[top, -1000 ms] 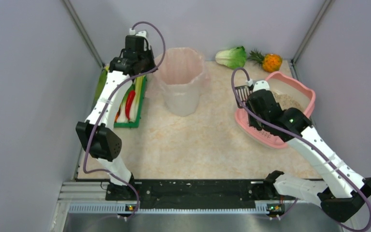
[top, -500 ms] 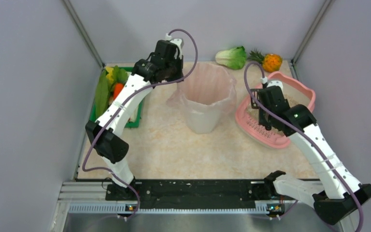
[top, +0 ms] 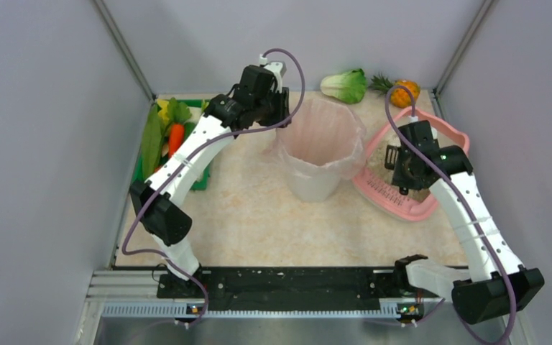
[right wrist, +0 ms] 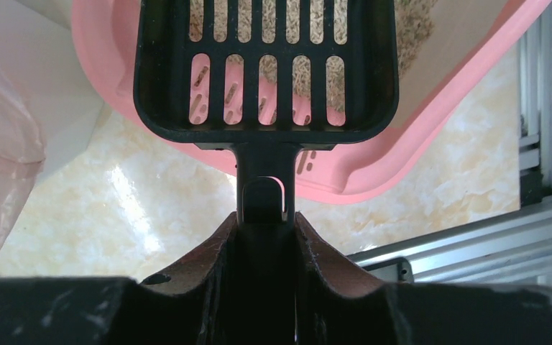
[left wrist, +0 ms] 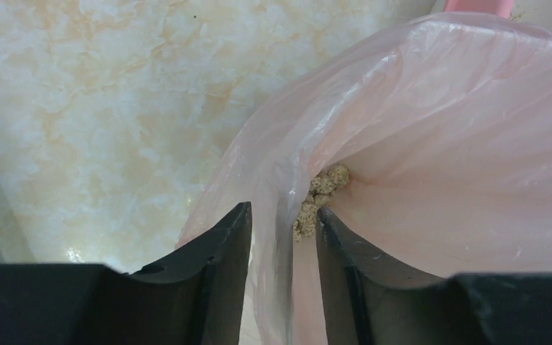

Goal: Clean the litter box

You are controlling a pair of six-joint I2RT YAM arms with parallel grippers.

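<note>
The pink litter box (top: pixel 402 208) with beige granules sits at the right of the table, with its slotted strip toward the near side. It also shows in the right wrist view (right wrist: pixel 438 108). My right gripper (top: pixel 406 169) (right wrist: pixel 264 223) is shut on the handle of a black slotted scoop (right wrist: pixel 266 72), which hangs over the box's near corner. My left gripper (top: pixel 279 118) (left wrist: pixel 284 223) is opening at the rim of the white bin with pink liner (top: pixel 321 147) (left wrist: pixel 438 144), which touches the box's left side. Litter clumps (left wrist: pixel 323 190) lie inside the bin.
A green tray of vegetables (top: pixel 159 133) stands at the far left. A cabbage (top: pixel 345 85) and a pineapple (top: pixel 402 92) lie at the back edge. Grey walls close in both sides. A metal rail (top: pixel 259 309) runs along the front.
My left gripper has dragged the bin to the right, up against the litter box. My right gripper has moved to the right over the box with the scoop.
</note>
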